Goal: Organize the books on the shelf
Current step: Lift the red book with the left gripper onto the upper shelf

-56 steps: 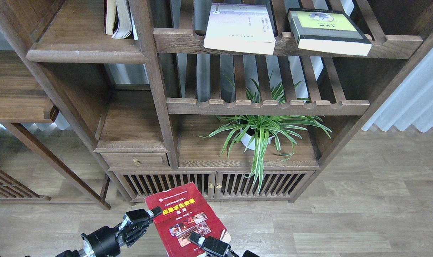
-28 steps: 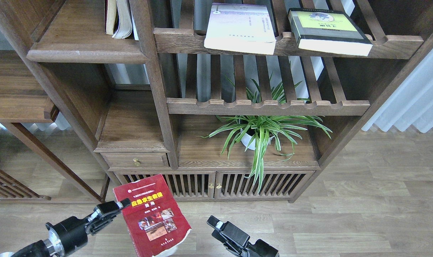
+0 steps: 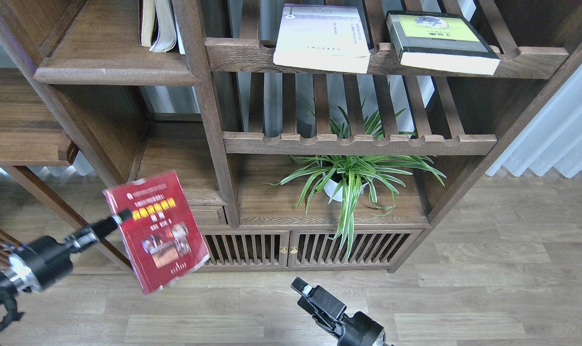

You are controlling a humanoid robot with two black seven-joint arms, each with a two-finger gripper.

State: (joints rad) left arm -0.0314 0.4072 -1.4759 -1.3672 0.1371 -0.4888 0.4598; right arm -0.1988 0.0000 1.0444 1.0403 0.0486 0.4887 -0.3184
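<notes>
My left gripper [image 3: 120,217] is shut on the left edge of the dark red paperback [image 3: 159,230] and holds it tilted in the air, in front of the cabinet's lower left corner. My right gripper [image 3: 301,288] is low at the bottom centre, empty and apart from the book; its fingers show as one dark block. The white paperback [image 3: 322,38] and the black-and-lime-green book [image 3: 440,41] lie flat on the top slatted rack. The solid dark brown shelf [image 3: 115,76] with a rounded front edge is at the upper left, well above the red book.
Worn cream-paged books [image 3: 159,24] stand at the right end of that shelf. A spider plant [image 3: 351,175] in a white pot sits in the lower compartment. A small drawer and slatted cabinet doors [image 3: 281,247] are below. A side table [image 3: 22,125] stands at left.
My left gripper has carried the red book up and to the left. My right gripper let go of the book's lower edge and now sits apart from it.
</notes>
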